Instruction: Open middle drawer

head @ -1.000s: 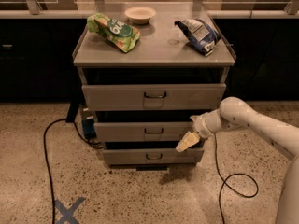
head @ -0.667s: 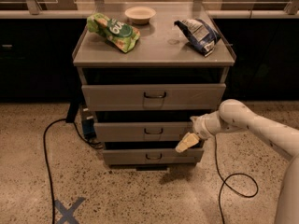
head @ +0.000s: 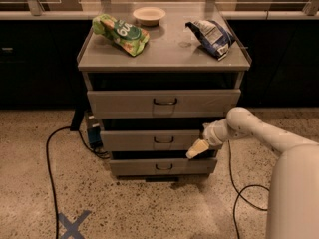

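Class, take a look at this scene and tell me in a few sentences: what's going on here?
A one-armed robot is working at a grey drawer cabinet, reaching in from the right. Its tool sits at the right end of the middle drawer, near the lower corner of its front and away from the small handle at the centre. The drawer does not look pulled out far, if at all. A green bag, a blue bag and a bowl lie on top.
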Action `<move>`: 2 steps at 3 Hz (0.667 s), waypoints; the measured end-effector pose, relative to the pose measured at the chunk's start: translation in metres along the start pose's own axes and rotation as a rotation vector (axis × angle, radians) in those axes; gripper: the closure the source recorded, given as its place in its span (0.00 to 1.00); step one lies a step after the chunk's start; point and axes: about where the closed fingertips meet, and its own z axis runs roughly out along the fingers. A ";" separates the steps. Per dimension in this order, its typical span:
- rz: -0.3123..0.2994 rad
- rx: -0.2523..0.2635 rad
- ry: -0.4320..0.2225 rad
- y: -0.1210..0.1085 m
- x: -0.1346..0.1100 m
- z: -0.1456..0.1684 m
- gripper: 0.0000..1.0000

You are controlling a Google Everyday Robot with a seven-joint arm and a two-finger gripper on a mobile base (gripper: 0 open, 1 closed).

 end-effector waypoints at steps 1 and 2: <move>0.024 0.004 0.013 -0.005 0.003 0.006 0.00; 0.065 0.005 0.019 -0.016 0.006 0.015 0.00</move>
